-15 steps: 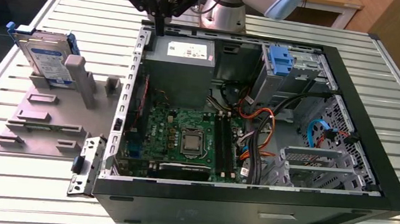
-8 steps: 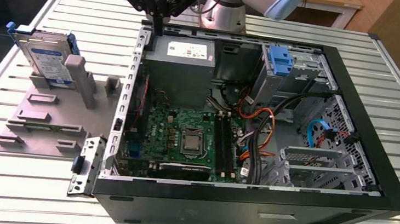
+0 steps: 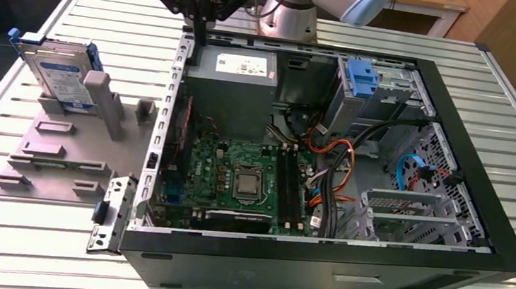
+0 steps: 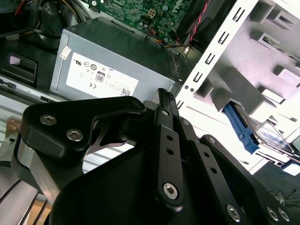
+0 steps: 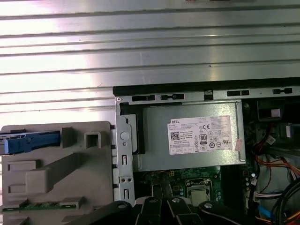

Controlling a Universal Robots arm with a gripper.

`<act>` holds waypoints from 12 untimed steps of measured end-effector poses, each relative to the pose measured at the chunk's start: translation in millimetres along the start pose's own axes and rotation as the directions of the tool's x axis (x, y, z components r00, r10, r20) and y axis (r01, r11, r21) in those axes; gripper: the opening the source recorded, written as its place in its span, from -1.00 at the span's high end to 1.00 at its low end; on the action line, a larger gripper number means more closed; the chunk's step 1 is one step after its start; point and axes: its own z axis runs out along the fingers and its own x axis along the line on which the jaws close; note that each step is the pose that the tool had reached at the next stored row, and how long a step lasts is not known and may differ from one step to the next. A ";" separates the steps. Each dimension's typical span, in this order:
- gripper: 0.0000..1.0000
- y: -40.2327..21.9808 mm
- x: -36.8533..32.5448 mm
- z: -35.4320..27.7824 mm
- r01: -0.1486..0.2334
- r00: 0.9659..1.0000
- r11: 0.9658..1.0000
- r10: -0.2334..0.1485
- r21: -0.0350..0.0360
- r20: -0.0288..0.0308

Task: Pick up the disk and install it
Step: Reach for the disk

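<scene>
Gripper, jaws together and empty, by the case corner; disk well apart from it, upright in the stand.

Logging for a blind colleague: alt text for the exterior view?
The gripper hangs over the far edge of the open computer case; the disk stands upright in the grey holder at the exterior view's left, outside it.
</scene>
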 end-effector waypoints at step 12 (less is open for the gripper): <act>0.79 -0.6 7.2 -0.2 0.000 1.000 1.000 0.000 0.000 0.000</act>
